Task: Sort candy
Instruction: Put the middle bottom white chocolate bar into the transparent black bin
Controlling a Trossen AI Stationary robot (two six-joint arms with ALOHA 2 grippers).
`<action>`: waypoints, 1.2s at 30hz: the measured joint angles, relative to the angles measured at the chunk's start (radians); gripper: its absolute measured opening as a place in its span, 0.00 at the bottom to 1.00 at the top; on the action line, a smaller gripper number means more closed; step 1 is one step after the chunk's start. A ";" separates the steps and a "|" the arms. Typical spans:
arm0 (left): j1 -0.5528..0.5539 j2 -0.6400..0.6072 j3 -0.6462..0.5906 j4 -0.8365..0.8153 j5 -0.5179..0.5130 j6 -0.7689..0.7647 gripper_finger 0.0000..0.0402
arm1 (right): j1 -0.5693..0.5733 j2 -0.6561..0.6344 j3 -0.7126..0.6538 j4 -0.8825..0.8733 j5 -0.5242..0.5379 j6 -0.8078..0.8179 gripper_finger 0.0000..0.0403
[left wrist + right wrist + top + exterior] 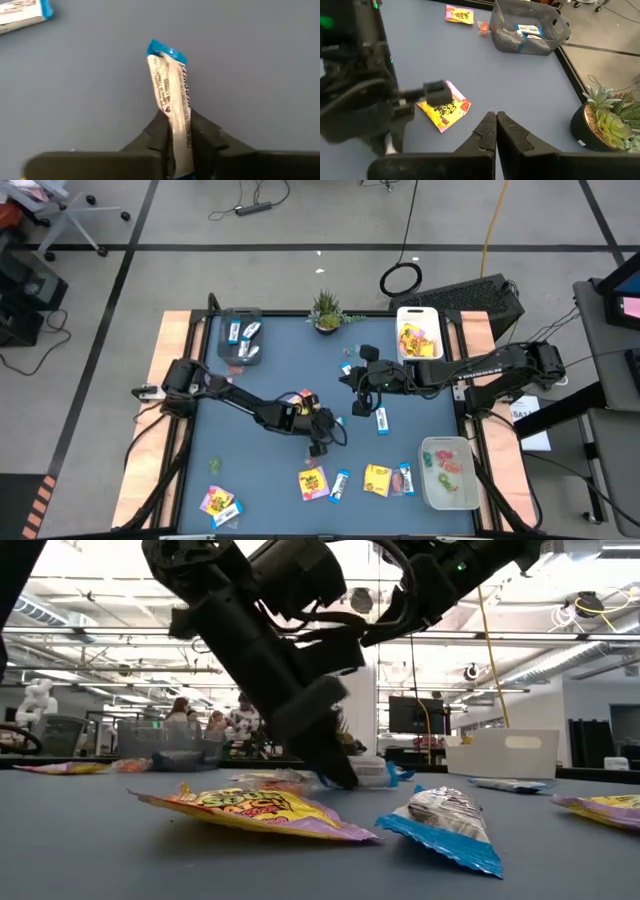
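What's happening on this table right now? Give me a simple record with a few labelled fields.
Left end effector: shut on a slim blue-and-white wrapped candy bar, mid-table
Right end effector: shut, empty, above the table
Grey clear bin: holds blue-and-white bars
White bin: holds yellow packets
Clear tub: holds small coloured pieces
Loose on dark blue tabletop: more yellow packets and bars
Small green potted plant: at far edge

Bright, even overhead light, soft shadows, low view foreground blurred, ceiling glare
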 joint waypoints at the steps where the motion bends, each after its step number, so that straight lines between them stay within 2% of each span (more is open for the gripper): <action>1: 0.000 -0.017 -0.002 -0.028 0.000 0.019 0.10 | 0.000 0.000 0.000 0.000 0.000 0.000 0.00; 6: 0.013 -0.137 -0.003 -0.190 -0.042 0.042 0.09 | 0.000 0.000 0.000 -0.001 0.000 0.000 0.00; 11: 0.056 -0.281 -0.001 -0.463 -0.162 -0.009 0.13 | 0.000 0.000 0.000 -0.002 0.000 0.000 0.00; 16: 0.159 -0.417 -0.011 -0.749 -0.273 -0.076 0.10 | 0.000 0.000 0.000 -0.002 0.000 0.003 0.00; 19: 0.252 -0.506 -0.023 -0.855 -0.281 -0.094 0.09 | 0.000 0.000 0.000 -0.002 0.000 0.003 0.00; 23: 0.412 -0.598 -0.028 -0.974 -0.246 -0.095 0.10 | 0.000 0.000 0.000 -0.001 0.000 0.003 0.00; 27: 0.606 -0.626 -0.028 -1.041 -0.208 -0.066 0.10 | 0.000 0.000 0.000 -0.001 0.000 0.003 0.00; 33: 0.831 -0.585 -0.045 -0.967 -0.018 0.086 0.10 | 0.000 0.000 0.000 0.000 0.000 0.003 0.00; 36: 0.901 -0.546 -0.045 -0.946 0.027 0.158 0.10 | 0.000 0.000 0.000 0.000 0.000 0.003 0.00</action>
